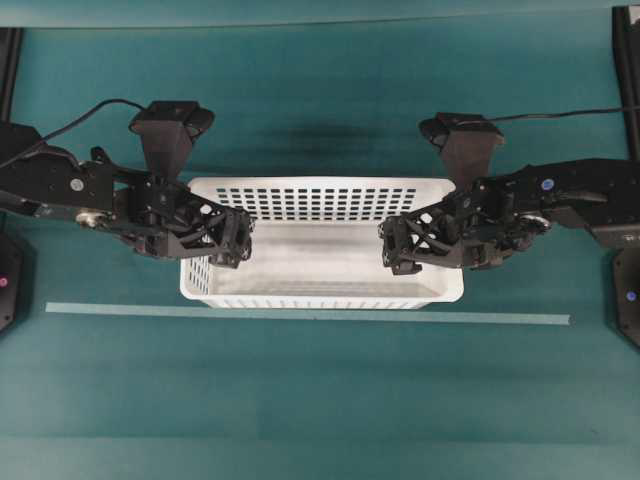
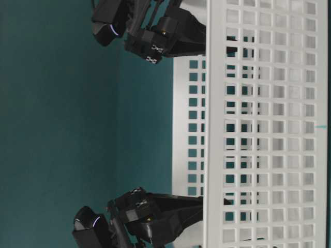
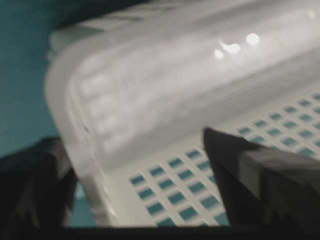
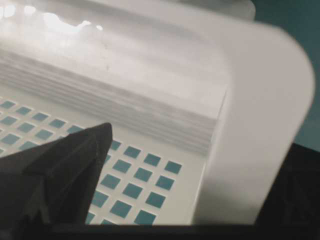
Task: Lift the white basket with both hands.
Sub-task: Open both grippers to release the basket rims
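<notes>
Now the large white slotted plastic basket (image 1: 322,245) sits mid-bench, its end walls at nine and three o'clock straddled by the black left hand (image 1: 236,238) and right hand (image 1: 395,246), both spread wide, gripping nothing. Lifting without closing would likely leave it behind.

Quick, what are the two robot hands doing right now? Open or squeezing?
Left gripper: open, its fingers either side of the white basket's left wall, not squeezing.
Right gripper: open, straddling the right wall, not squeezing.
</notes>
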Robot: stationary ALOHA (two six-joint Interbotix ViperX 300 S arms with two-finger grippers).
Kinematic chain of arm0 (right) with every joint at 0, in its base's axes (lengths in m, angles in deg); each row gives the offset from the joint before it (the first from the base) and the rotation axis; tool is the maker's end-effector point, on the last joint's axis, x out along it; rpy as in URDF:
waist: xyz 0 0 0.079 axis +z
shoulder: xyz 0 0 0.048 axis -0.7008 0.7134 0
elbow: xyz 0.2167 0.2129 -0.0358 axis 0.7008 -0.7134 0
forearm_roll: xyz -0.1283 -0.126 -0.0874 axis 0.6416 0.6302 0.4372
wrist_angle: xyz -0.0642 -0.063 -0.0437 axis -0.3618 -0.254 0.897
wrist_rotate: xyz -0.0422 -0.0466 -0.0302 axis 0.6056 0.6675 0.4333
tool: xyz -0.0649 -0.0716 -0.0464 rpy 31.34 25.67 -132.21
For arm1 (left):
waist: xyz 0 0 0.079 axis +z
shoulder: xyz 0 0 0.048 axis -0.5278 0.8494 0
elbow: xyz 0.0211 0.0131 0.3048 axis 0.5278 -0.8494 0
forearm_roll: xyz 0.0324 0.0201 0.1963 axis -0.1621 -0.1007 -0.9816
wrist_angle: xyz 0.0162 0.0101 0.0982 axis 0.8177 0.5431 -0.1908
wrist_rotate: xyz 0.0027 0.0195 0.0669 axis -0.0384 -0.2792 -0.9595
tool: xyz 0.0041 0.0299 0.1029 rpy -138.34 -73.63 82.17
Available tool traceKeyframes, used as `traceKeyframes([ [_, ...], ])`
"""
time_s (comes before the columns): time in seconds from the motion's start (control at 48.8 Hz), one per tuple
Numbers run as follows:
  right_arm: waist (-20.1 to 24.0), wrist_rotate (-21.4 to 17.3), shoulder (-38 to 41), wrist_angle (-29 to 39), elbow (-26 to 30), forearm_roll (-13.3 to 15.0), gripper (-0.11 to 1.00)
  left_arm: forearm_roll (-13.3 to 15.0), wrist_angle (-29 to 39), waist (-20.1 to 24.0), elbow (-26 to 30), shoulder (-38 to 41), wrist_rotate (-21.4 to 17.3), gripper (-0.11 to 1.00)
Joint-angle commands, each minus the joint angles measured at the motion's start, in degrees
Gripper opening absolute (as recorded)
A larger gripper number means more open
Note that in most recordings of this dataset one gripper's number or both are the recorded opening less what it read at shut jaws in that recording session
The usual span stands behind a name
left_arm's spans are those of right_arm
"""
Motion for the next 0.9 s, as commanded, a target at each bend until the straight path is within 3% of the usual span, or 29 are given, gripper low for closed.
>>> traceKeyframes([
  [0.0,0.0,0.0,1.8,-0.6,-1.6,-0.1,0.96,-0.3,-0.1,0.0,0.3,0.1,0.1,0.92],
  [0.267,-1.1,-0.3,-1.2,-0.5,-3.5,-0.1,0.96,-0.3,0.6,-0.2,-2.6,-2.6,0.4,0.93],
  [0.451,-1.2,-0.1,-1.8,-0.4,-1.8,-0.4,0.96,-0.2,0.7,-0.2,-3.2,-3.5,0.5,0.93],
  [0.882,-2.5,-1.5,-6.9,5.4,-1.1,-0.7,0.96,-0.2,1.2,-0.4,-2.9,-7.2,0.2,0.93],
])
